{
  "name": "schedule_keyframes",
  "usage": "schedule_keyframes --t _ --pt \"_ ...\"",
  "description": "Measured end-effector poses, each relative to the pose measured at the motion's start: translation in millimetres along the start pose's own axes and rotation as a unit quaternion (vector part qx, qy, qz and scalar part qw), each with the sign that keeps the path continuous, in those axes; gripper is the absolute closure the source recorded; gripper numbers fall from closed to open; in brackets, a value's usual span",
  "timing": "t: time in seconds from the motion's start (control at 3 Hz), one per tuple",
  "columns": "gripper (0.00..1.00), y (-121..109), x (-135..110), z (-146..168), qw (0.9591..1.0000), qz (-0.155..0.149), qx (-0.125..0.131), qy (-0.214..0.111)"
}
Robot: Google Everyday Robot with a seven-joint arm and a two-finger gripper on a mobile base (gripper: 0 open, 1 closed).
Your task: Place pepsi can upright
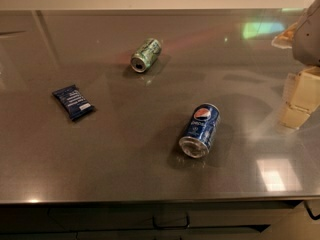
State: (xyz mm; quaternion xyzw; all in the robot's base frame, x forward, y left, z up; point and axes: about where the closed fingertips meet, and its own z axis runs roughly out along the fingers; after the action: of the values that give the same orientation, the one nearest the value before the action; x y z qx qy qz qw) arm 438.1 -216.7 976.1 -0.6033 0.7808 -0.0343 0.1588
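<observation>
Grey counter (pixel 125 169) fills most of the view, glossy, w/ light patches reflected on its right side; 4 things on/over it in all: 1 packet, 2 cans, 1 gripper.

Far left: 1 flat dark blue snack packet (pixel 73 102), lying flat, skewed diag., white print on top; well apart from both cans.

Centre-left, toward the back: 1 green can (pixel 146 55), on its side, silver end facing the camera & slightly left; apart from everything else.

Right of centre, nearer the front edge: 1 pepsi can (pixel 200 130), dark blue; on its side, not upright; silver end points to the front-left, round red-white-blue logo shows on the upper side near the far end; body runs front-left to back-right; rests on the counter, touching nothing else; green can is well apart to its back-left, packet well apart to its left.

Far right edge: 1 gripper (pixel 299 101), cream-coloured blocks below a grey body, partly cut off by the frame; sits back-right of the pepsi can, apart from it, not touching either can; how far open it is, can't tell; no can or packet in its hold.

Below the counter's front edge: dark cabinet front (pixel 100 224).
</observation>
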Motion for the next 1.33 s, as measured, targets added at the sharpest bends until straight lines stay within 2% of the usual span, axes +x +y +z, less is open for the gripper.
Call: schedule_keyframes --t 0.33,0.67,1.0,1.33 --pt "0.00 0 0 -1 1.0000 -0.001 0.001 0.000" --pt "0.00 0 -11 3 0.9994 -0.032 -0.009 -0.008" --pt "0.00 -4 -30 17 0.9952 -0.093 -0.024 -0.022" --pt "0.00 -9 -49 34 0.9829 -0.176 -0.041 -0.035"
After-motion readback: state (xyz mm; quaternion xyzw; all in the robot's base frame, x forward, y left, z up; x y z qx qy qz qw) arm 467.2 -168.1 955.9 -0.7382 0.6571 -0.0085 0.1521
